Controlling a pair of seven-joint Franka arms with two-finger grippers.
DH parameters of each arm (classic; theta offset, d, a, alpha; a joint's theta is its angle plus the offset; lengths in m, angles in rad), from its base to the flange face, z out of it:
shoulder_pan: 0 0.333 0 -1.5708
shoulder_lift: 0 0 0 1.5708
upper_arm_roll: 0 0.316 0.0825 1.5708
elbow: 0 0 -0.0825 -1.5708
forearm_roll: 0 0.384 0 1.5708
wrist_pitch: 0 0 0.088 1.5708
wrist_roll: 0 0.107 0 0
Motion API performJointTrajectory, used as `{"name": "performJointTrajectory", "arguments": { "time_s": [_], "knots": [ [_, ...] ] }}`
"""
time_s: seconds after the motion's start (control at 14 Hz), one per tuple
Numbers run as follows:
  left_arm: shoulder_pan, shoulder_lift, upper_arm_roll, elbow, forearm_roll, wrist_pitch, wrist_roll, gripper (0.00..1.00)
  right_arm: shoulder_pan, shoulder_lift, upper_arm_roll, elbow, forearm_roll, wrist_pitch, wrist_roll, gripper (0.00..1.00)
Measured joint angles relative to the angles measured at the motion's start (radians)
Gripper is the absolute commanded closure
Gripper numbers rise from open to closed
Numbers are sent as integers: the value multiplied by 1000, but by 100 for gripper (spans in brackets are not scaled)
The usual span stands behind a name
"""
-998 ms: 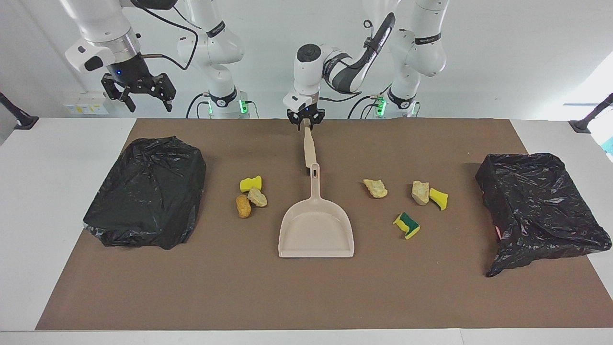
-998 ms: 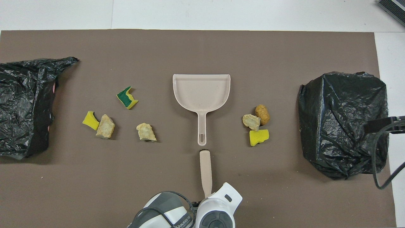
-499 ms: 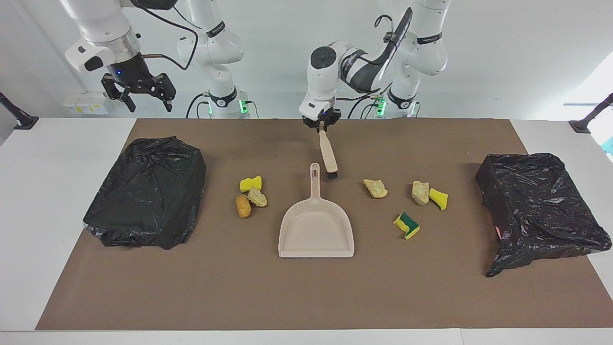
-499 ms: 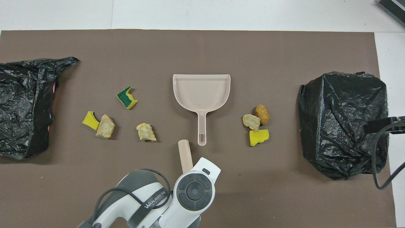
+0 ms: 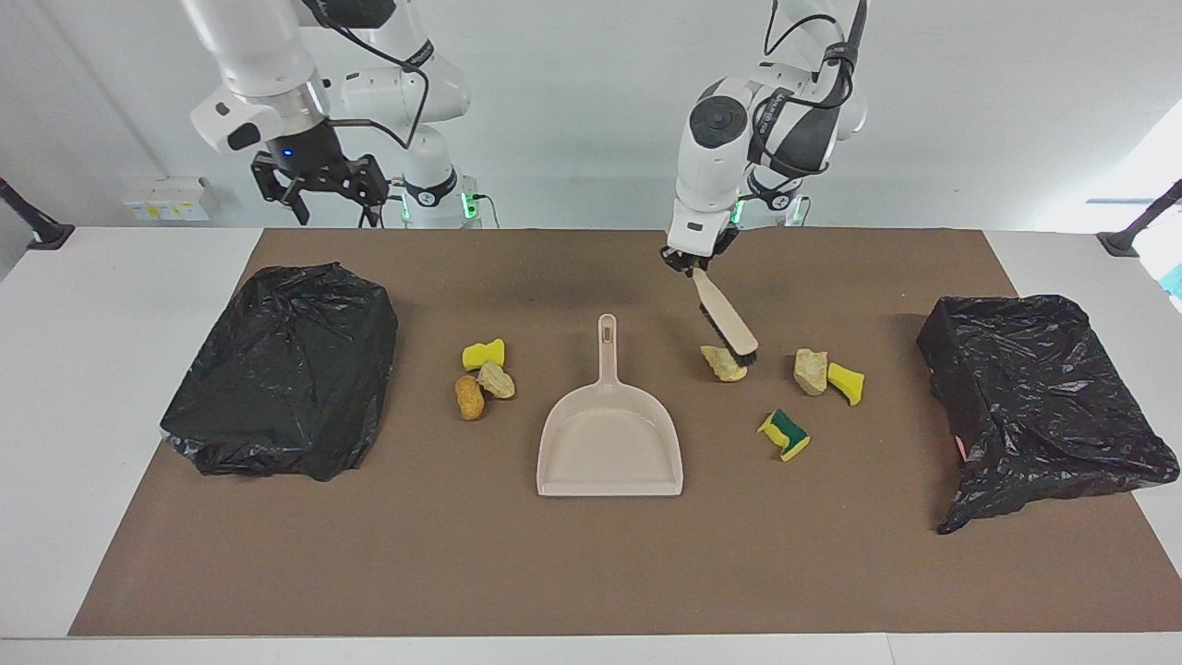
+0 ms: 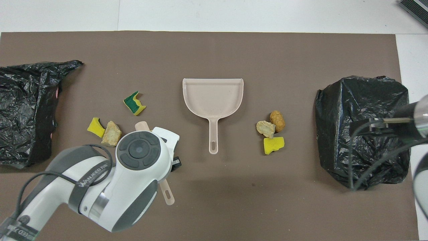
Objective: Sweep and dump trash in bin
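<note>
Bare brown mat (image 5: pixel 591 563) surrounds the dustpan (image 5: pixel 609 443); left gripper (image 5: pixel 694 263) pinches a brush (image 5: pixel 725 319) slanting above a tan scrap (image 5: pixel 723 363), right gripper (image 5: pixel 319 189) spread, moving inward.

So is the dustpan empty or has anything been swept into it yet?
Empty. The dustpan lies flat on the mat with a bare tray; the scraps, such as the green-backed sponge bit, all lie on the mat beside it.
</note>
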Motion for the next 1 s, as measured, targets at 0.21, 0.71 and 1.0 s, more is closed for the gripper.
{"name": "performJointTrajectory", "arguments": {
  "time_s": [0.21, 0.71, 1.0],
  "knots": [
    [106, 3, 1, 0, 59, -10, 8, 100, 73, 75, 10, 1, 42, 85, 123, 0],
    [369, 13, 2, -15, 118, -9, 337, 100, 207, 339, 40, 33, 101, 375, 272, 0],
    [468, 1, 2, -78, 120, 13, 524, 100, 308, 435, 45, 9, 109, 499, 315, 0]
  ]
}}
